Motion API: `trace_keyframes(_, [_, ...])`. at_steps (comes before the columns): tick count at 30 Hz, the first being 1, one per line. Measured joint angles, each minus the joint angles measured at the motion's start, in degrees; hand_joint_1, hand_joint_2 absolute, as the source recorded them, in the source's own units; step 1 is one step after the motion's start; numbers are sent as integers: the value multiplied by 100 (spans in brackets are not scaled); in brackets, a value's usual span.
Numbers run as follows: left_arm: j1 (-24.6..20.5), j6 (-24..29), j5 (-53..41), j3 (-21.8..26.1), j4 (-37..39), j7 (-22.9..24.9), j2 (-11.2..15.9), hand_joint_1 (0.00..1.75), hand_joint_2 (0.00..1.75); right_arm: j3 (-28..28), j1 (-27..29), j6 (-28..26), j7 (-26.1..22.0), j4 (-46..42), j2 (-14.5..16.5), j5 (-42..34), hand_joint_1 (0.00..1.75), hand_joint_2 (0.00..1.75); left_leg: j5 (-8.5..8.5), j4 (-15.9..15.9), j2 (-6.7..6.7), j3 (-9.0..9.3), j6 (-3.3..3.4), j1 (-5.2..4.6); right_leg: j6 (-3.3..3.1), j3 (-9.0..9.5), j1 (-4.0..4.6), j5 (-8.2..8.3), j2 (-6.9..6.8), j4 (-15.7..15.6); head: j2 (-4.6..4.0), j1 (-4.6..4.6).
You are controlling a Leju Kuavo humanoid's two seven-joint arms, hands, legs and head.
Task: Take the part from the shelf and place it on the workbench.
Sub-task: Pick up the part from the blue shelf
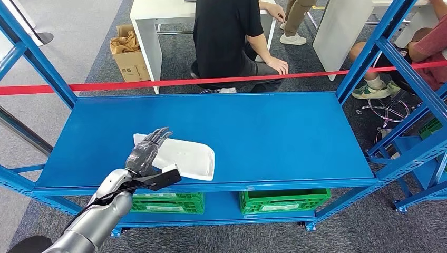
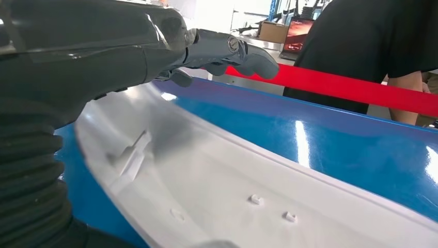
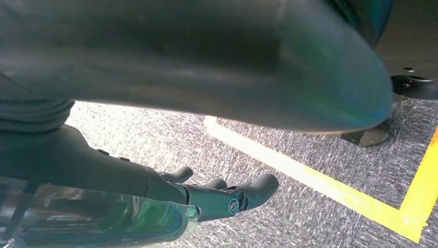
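Observation:
The part [image 1: 187,158] is a flat white plastic tray-like panel lying near the front left of the blue shelf top [image 1: 284,132]. My left hand [image 1: 145,155] hovers over the part's left end, fingers stretched out flat above it and the thumb sticking out along its front edge. The left wrist view has the part [image 2: 217,175] close below my left hand [image 2: 155,46], with a gap between the fingers and the white surface. My right hand [image 3: 206,194] hangs over grey carpet, fingers loosely apart and holding nothing.
A red tape [image 1: 211,81] stretches across behind the shelf. A person in black [image 1: 226,37] sits just beyond it, and another person sits at the far right. Two green crates [image 1: 284,199] stand on the lower shelf. A cardboard box [image 1: 126,55] sits at the back left.

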Motion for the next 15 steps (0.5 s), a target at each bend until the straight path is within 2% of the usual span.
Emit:
trace_keyframes(4, [-159,61,0,-33,252,-115,-68,0,175,3,-5,7,-16,0,7,12,0,0,0,0,0,0,0,0,0,0,0,-1,-1,0,0,1])
trace_keyframes(8, [-488,157,1,-150,746,-245,-191,171,175,10,-8,2,-91,0,20,30,0,0,1,0,-1,0,1,0,0,2,0,0,-1,0,0,2])
trace_keyframes(15, [-934,163,-28,-385,1440,-286,-376,175,175,9,-18,-27,-201,2,55,28,0,0,1,0,-1,-1,1,0,2,0,0,1,0,1,0,1])
